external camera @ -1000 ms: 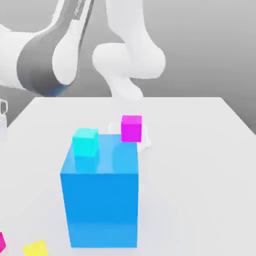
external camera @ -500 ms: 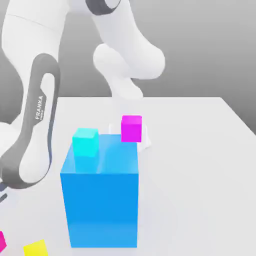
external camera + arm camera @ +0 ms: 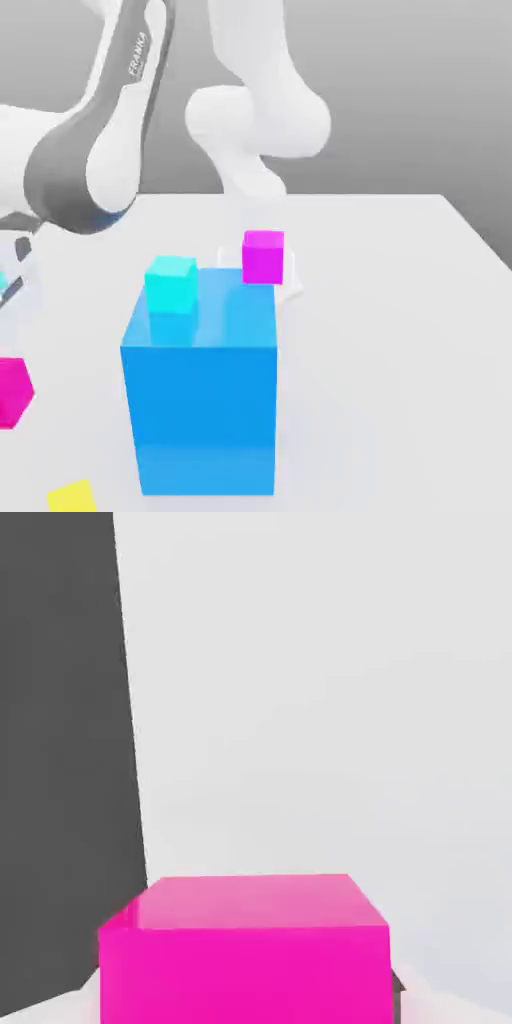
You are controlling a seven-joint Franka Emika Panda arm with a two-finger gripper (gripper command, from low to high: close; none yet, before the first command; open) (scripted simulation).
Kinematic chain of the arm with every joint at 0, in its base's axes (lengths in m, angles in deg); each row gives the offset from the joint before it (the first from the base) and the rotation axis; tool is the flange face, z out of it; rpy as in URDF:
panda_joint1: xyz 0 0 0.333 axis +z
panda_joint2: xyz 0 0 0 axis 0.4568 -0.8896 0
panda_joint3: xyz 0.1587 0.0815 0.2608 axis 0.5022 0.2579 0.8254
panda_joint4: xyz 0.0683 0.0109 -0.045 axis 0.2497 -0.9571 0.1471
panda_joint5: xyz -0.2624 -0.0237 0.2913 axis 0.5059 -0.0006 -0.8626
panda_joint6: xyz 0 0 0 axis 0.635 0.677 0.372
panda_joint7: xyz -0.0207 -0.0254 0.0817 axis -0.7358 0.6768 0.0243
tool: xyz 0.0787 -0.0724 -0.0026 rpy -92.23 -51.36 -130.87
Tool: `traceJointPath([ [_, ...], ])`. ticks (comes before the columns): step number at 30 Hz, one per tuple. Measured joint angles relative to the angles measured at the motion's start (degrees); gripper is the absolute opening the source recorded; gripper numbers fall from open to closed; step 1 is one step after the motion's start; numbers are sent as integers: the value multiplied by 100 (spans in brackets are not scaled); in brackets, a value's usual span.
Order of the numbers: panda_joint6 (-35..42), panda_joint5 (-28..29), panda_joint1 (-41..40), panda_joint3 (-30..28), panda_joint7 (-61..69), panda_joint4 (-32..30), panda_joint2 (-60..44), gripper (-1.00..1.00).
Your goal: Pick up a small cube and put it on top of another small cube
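Observation:
One small cube (image 3: pixel 12 391), magenta-pink, hangs clear of the table at the exterior view's left edge, partly cut off. In the hand view the same small cube (image 3: pixel 245 952) sits close up in my gripper (image 3: pixel 248 1004), which is shut on it. The pale finger pads (image 3: pixel 75 1004) just show at its sides. The other small cube (image 3: pixel 263 257) rests on the back right corner of the big blue cube, well to the right of the held one.
A big blue cube (image 3: pixel 200 400) stands at the table's middle front with a small cyan cube (image 3: pixel 171 283) on its top. A small yellow cube (image 3: pixel 72 497) lies at the front left. My arm (image 3: pixel 95 150) reaches across the upper left.
The gripper closed on the pink cube at the front left corner and lifted it off the table. The arm swung above it.

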Motion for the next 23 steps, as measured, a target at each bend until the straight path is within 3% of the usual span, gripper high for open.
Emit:
traceJointPath([
  [15, 1925, 275, 817, 375, 2567, -1180, 3110, -100],
  [20, 1212, 288, 887, 417, 2819, -1859, 3072, -100],
  [21, 1095, 286, 883, 422, 2826, -1937, 3033, 100],
  [23, 1095, 285, 883, 422, 2826, -1937, 3033, 100],
])
